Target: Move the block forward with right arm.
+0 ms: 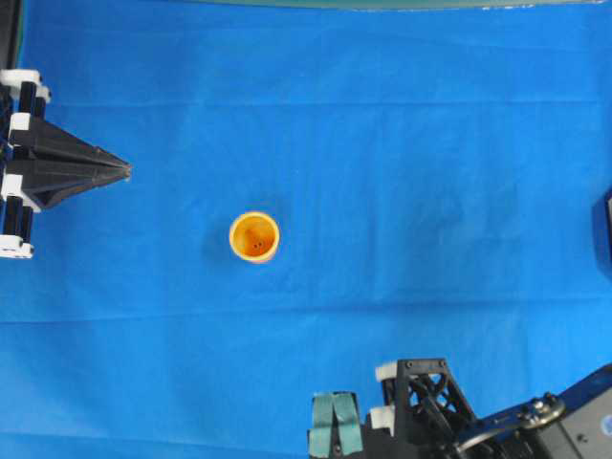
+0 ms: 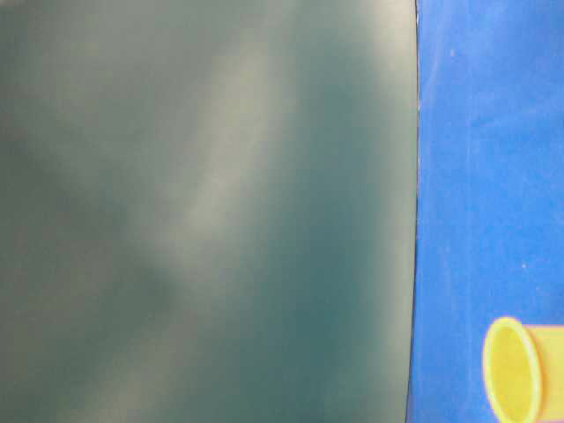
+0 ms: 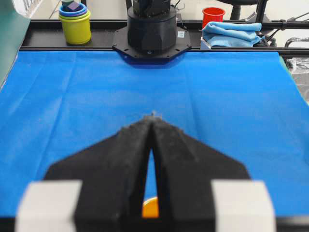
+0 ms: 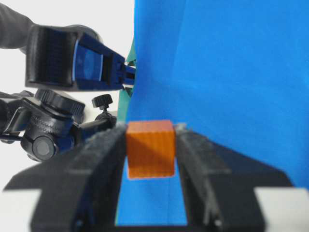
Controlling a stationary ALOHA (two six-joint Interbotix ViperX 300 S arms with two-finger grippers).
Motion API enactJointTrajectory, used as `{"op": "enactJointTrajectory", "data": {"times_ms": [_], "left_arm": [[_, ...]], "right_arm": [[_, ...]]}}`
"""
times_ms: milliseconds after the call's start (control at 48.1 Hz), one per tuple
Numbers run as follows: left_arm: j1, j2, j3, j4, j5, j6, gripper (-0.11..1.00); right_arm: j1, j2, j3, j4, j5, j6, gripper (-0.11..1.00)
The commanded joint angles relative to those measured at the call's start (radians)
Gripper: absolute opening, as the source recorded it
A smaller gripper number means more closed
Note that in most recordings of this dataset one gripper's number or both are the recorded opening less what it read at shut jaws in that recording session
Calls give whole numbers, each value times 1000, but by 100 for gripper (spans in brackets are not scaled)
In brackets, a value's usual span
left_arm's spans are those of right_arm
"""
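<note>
Blue cloth (image 1: 402, 143) covers the table. Only the right wrist view shows the block (image 4: 150, 149), clamped in the right gripper (image 4: 150, 145). Left gripper (image 3: 152, 118) jaws closed, empty.

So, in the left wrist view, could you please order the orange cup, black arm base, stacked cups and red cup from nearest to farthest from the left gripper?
1. orange cup, glimpsed just beneath the left gripper, at the bottom.
2. black arm base, centre, much farther off.
3. stacked cups, far left, and red cup, far right: too close to call.
</note>
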Motion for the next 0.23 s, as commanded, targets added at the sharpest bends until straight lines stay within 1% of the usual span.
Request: {"op": "enactJointTrajectory", "data": {"times_ms": [0,208], "left_arm": [[2,9,-29,2,-5,-2,1],[2,9,-31,2,-5,-2,1]], "right_arm": [[-5,-15,-32,-2,-8,5,41],[-8,-18,-44,3,-9,6,41]]}}
